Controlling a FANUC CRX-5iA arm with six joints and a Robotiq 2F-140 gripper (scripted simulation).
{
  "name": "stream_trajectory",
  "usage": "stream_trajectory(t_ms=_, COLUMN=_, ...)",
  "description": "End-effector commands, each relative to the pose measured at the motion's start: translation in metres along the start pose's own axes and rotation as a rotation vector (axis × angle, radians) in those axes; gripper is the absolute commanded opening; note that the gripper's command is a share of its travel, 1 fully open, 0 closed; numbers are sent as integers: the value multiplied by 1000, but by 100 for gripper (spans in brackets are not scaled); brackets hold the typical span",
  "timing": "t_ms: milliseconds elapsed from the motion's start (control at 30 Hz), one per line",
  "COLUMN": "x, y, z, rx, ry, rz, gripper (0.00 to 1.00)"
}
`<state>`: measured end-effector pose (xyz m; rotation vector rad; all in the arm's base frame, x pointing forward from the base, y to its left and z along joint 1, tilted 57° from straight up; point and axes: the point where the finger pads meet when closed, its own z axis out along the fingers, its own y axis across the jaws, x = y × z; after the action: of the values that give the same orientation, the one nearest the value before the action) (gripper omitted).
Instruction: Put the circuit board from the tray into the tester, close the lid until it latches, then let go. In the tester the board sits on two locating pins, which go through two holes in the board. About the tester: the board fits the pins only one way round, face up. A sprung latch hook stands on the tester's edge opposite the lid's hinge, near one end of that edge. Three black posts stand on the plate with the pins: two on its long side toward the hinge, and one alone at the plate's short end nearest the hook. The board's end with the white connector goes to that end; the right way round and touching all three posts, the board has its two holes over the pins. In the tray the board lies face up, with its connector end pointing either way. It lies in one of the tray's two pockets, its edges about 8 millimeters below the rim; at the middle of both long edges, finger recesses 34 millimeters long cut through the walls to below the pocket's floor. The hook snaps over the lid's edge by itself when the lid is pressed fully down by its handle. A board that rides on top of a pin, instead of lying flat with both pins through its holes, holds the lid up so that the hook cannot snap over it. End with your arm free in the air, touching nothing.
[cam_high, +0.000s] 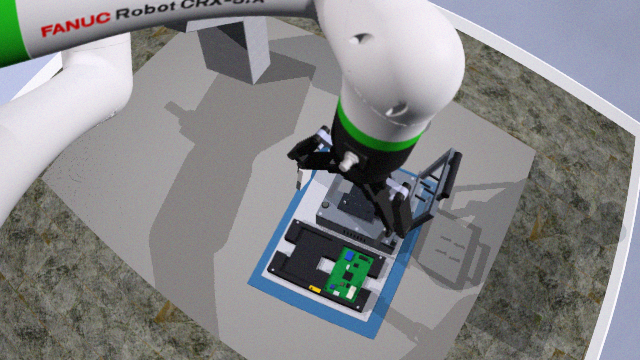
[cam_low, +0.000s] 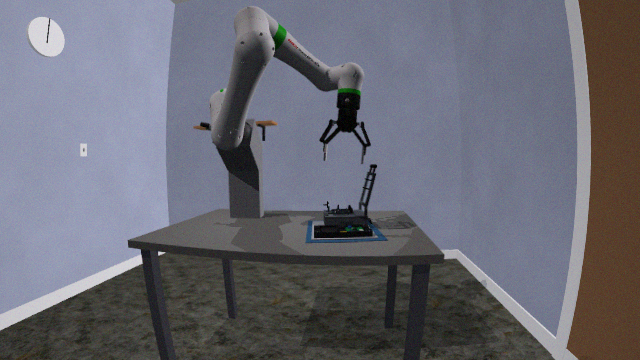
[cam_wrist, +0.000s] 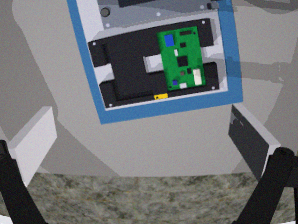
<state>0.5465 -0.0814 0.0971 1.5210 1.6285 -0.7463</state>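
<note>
1. The gripper (cam_low: 343, 152) is wide open w/ nothing in it. It hangs high up over the tester (cam_high: 350, 212), well above the table (cam_low: 200, 235).

2. The circuit board (cam_high: 348, 272) is in the tray (cam_high: 295, 250), in the pocket farther from the yellow mark side... hard to say more than that: it's the right-hand pocket in the top view. The tray sits just beside the tester, below it in the top view. Board is face up, green side showing.

3. The white connector (cam_high: 351, 291) is at the board end far from the tester. So the board prob. needs a turn before it goes on the pins. Can't see the hook or the lone post well enough to tell which way. Wrong turn = holes miss the pins.

4. What could go wrong, pick-up: fingers must go down into the recesses at the middle of the board's long edges. If the gripper comes down a bit off or twisted vs. the tray, a fingertip may hit the tray wall, or pinch the board crooked.

5. Drop-off: if the board sits on top of a pin, not flat, the lid can't go all the way down and the hook won't snap.

6. The lid stands up, open, right next to the tester. The arm could bump it on the way down or w/ the board.
</note>
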Motion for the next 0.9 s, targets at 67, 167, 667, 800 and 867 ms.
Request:
stream_trajectory(t_ms=67, x=-8, y=34, z=-33, rx=-93, ry=25, rz=-162, gripper=100)
stream_trajectory(t_ms=167, x=-10, y=40, z=-41, rx=-114, ry=26, rz=-196, gripper=100)
stream_trajectory(t_ms=667, x=-10, y=41, z=-42, rx=-115, ry=26, rz=-198, gripper=58)
stream_trajectory(t_ms=800, x=-10, y=41, z=-42, rx=-115, ry=26, rz=-198, gripper=58)
stream_trajectory(t_ms=867, x=-10, y=41, z=-42, rx=-115, ry=26, rz=-198, gripper=58)
